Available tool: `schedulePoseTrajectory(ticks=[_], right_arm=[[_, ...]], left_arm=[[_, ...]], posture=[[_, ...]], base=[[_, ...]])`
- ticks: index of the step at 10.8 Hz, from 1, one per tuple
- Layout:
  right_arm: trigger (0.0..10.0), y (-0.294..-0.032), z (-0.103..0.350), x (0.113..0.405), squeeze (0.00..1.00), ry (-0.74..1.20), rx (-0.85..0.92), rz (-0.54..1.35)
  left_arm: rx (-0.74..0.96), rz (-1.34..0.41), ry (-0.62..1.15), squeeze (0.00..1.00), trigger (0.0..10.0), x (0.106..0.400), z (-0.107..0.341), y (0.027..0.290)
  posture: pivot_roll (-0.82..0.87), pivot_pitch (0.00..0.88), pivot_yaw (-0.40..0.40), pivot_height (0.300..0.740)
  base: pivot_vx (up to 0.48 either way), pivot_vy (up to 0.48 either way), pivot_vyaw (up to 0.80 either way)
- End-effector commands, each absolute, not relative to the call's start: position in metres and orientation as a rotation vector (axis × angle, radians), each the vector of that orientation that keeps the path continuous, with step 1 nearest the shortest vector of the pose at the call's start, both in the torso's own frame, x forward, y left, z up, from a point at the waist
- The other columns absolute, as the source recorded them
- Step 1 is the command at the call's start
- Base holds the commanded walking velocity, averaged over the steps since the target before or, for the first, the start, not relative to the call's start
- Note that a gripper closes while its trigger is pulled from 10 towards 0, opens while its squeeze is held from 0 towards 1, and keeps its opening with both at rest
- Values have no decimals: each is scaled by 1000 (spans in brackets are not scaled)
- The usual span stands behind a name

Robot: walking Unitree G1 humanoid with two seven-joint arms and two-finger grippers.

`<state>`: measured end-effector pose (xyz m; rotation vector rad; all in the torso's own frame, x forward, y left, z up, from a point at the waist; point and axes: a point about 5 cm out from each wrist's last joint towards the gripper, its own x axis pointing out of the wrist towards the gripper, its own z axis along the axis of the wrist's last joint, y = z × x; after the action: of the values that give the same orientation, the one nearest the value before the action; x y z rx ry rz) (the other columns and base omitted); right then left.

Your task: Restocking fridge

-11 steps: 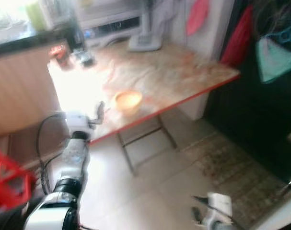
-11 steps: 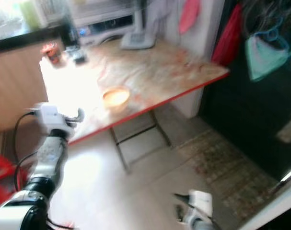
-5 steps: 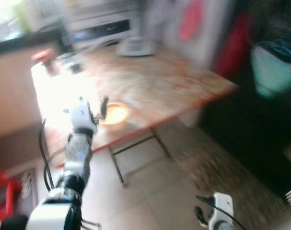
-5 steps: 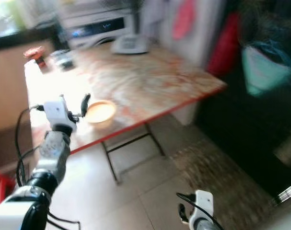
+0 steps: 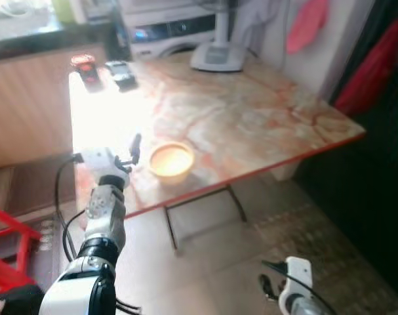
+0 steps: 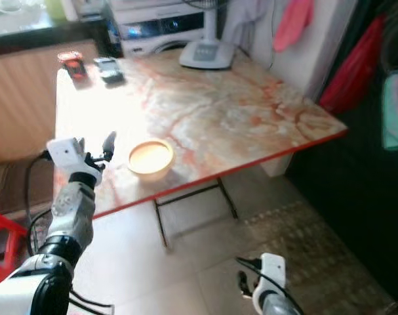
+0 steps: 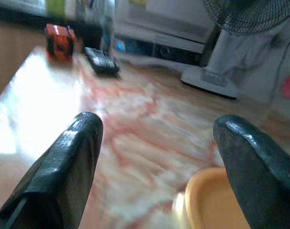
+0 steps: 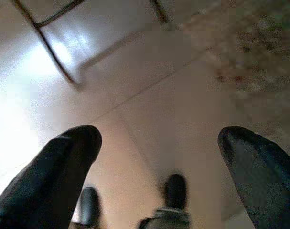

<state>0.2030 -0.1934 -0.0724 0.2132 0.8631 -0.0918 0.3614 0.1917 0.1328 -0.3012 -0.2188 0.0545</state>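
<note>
The robot stands before a marble-patterned table point(image 5: 251, 125) with a red edge, and the left gripper point(image 5: 134, 149) is raised over the table's near edge with its fingers spread, holding nothing, aimed at an orange bowl point(image 5: 171, 160) that sits just beside it at about 3 o'clock from the gripper. In the left wrist view the bowl point(image 7: 216, 200) lies at the lower right, partly hidden behind the right finger, so the step in hand looks like a reach for the bowl as the item to be stocked. No fridge can be made out from here, so how far the restocking stands is not settled. If the bowl is to be taken, the jaws would need to straddle its rim squarely, since a shallow bowl near the table edge could tip or slide off. The right gripper point(image 5: 277, 289) hangs idle over the tiled floor point(image 5: 205, 262), fingers spread. At the table's 12 o'clock stands a fan base point(image 5: 216, 58); at 10 o'clock lie a red toy car point(image 5: 84, 65) and a dark one point(image 5: 122, 72). A worn rug point(image 5: 317, 236) lies at 4 o'clock, and red cloth point(image 5: 372, 65) hangs at 2 o'clock.
</note>
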Motion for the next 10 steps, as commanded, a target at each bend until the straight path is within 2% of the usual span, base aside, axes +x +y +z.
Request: schedulePoseTrajectory(ticks=[1, 5, 7, 10], right_arm=[[10000, -185, -75, 201, 0, 877, 236, -79], [10000, -185, -75, 201, 0, 879, 236, -76], [10000, -185, -75, 201, 0, 881, 235, -75], [10000, -185, -75, 201, 0, 883, 234, -72]], left_arm=[[-342, 102, -249, 0, 10000, 361, 140, 208], [-455, 68, -210, 0, 10000, 365, 140, 210], [-332, 31, -226, 0, 10000, 366, 144, 200], [-309, 10, -251, 0, 10000, 365, 147, 195]], posture=[[144, 1, 36, 740], [143, 1, 36, 740], [142, 0, 36, 740], [142, 0, 37, 740]], base=[[0, 0, 0], [0, 0, 0], [0, 0, 0], [0, 0, 0]])
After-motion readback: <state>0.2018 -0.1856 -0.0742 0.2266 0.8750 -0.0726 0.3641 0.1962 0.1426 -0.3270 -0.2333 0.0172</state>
